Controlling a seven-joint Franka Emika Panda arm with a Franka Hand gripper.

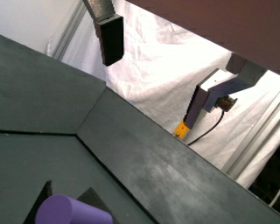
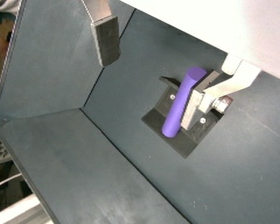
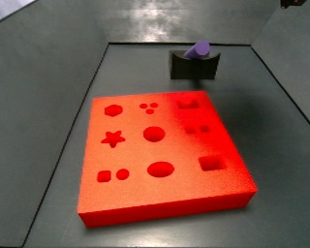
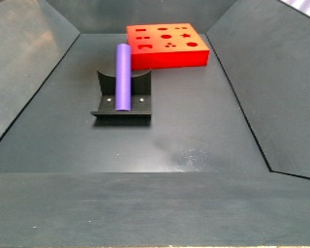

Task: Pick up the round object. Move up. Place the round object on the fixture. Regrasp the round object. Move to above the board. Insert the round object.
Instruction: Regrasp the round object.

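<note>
Purple, smooth and slim, the cylindrical peg lies in the dark notched fixture, likely light, stiff and slippery. The gripper hovers clear, silver-plate fingers spread and empty; mid-shaft looks the surest hold.

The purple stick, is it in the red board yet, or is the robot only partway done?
Not yet. Done: nothing that shows yet; the purple peg still lies on the fixture. In hand: nothing. The gripper is above the fixture, its fingers apart with nothing between them. Left: grab the peg, carry it over the board, and push it into a hole; none of the holes visible holds it.
</note>
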